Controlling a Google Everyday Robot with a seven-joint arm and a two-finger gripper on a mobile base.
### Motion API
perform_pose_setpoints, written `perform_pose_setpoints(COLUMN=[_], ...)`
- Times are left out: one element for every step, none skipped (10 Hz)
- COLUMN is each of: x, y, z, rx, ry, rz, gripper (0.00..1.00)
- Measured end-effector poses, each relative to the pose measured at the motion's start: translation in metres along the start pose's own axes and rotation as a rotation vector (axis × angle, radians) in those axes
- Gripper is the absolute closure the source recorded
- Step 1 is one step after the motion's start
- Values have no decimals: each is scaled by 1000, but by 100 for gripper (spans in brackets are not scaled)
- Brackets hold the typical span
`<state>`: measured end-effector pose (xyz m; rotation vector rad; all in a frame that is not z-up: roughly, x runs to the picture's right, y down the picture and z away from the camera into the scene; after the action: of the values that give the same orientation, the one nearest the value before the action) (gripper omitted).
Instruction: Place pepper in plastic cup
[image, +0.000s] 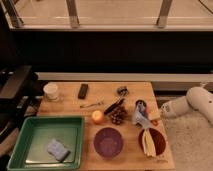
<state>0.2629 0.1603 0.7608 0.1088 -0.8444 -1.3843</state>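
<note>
The gripper (156, 116), its grip impossible to tell, sits at the table's (65, 107) right edge beside the translucent blue cup (140, 115); the pepper (154, 122) is barely discernible.

Gripper (152, 116) just right of plastic cup (139, 116)
</note>
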Motion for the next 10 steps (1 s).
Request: perform_pose_setpoints(x=[0,-1,-1,-1,-1,0,1,3,4,8], y=[-2,-7,-7,-7,-7,-6,-5,-4,-4,-5], z=[2,10,12,13,13,12,9,5,2,-4], rx=[13,49,53,55,51,45,35,21,7,-14], ry=[2,4,4,5,6,8,13,21,31,49], rz=[-4,-12,-12,-12,-12,-14,-12,-11,-10,-13], gripper=[65,42,38,38,38,38,38,38,38,38])
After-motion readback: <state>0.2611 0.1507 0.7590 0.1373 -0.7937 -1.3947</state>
